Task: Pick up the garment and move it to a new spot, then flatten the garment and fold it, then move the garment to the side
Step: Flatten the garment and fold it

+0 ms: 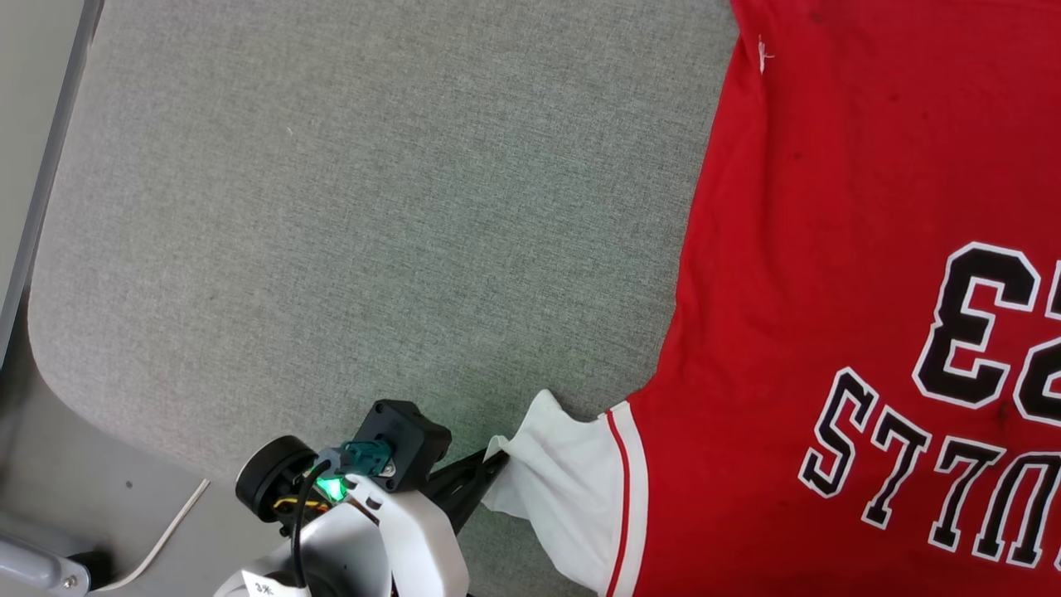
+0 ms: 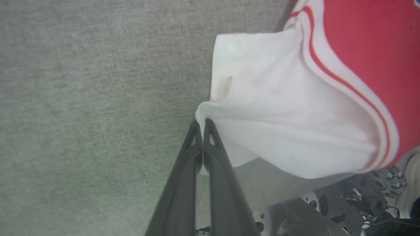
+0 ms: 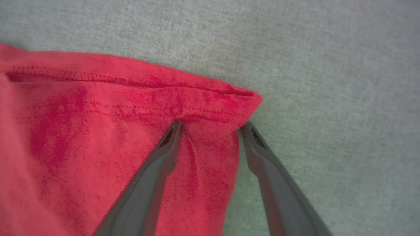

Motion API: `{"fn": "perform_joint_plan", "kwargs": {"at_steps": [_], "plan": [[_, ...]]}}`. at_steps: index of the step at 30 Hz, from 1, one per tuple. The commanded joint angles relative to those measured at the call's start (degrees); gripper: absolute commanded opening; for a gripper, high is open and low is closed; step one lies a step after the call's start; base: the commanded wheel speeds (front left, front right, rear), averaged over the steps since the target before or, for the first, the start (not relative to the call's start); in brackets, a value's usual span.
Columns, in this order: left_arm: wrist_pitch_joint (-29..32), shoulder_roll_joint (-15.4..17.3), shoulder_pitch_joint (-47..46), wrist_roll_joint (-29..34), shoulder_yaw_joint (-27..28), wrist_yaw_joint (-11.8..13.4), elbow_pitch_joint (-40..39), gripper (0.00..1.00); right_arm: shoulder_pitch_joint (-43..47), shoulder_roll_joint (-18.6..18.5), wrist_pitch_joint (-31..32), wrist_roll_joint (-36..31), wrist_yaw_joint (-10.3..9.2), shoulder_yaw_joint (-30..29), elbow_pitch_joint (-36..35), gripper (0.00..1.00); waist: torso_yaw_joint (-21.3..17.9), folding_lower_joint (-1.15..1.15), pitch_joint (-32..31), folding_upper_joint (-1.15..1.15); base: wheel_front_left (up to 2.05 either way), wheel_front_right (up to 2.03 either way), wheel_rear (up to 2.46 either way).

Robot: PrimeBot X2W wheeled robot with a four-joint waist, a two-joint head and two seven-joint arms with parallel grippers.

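The garment (image 1: 829,249), a red shirt with black white-outlined lettering and numbers, lies flat on the right side of the grey surface. Its white sleeve (image 1: 564,481) with red-striped trim points left toward my left gripper (image 1: 496,456). In the left wrist view my left gripper (image 2: 200,124) is shut, pinching the edge of the white sleeve (image 2: 279,118) at its fingertips. In the right wrist view my right gripper (image 3: 212,126) is open, its two fingers straddling a red hemmed corner of the garment (image 3: 98,131), one finger on the cloth and one at its edge.
The grey felt-covered table (image 1: 331,207) stretches wide to the left of the shirt. Its rounded edge (image 1: 33,274) runs down the far left, with a white cable (image 1: 166,531) below it. The left wrist view shows dark robot base parts (image 2: 344,203).
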Motion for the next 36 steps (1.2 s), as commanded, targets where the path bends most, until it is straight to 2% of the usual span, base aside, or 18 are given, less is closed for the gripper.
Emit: {"fn": "perform_joint_plan", "kwargs": {"at_steps": [1,9,18,27,32,36], "plan": [[-0.3,-0.3,-0.8,0.0,-0.2,-0.2,0.6,0.0,3.9,1.3,1.9,0.8,-0.01,2.1,2.1,0.0,0.1,0.0,0.0,0.0,0.0,0.0,0.0],[-0.8,-0.1,-1.1,0.1,0.0,-0.1,1.9,0.0,5.3,-0.4,1.3,1.3,-0.02,2.7,2.1,0.0,-0.6,0.0,-1.7,0.0,0.0,0.0,0.0],[-0.7,0.8,-0.2,-0.4,1.0,0.7,2.6,0.0,9.4,0.1,-1.0,3.0,-0.02,2.8,3.0,0.0,-4.1,0.0,-7.0,0.0,0.0,0.0,0.0],[-0.7,1.7,2.5,-2.2,2.2,1.8,4.5,0.0,20.1,1.1,-4.4,6.2,-0.02,2.7,3.0,0.0,-9.3,0.0,-16.3,0.0,0.0,0.0,0.0],[-1.0,1.8,4.6,-2.9,2.3,2.6,5.4,0.0,27.7,0.5,-7.5,9.2,-0.02,2.4,2.4,0.0,-11.7,0.0,-21.1,0.0,0.0,0.0,0.0],[-1.6,1.9,6.6,-2.8,2.5,3.5,6.1,0.0,34.6,2.6,-11.2,12.1,-0.02,0.1,0.7,0.0,-13.4,0.0,-24.6,0.0,0.0,0.0,0.0]]}}
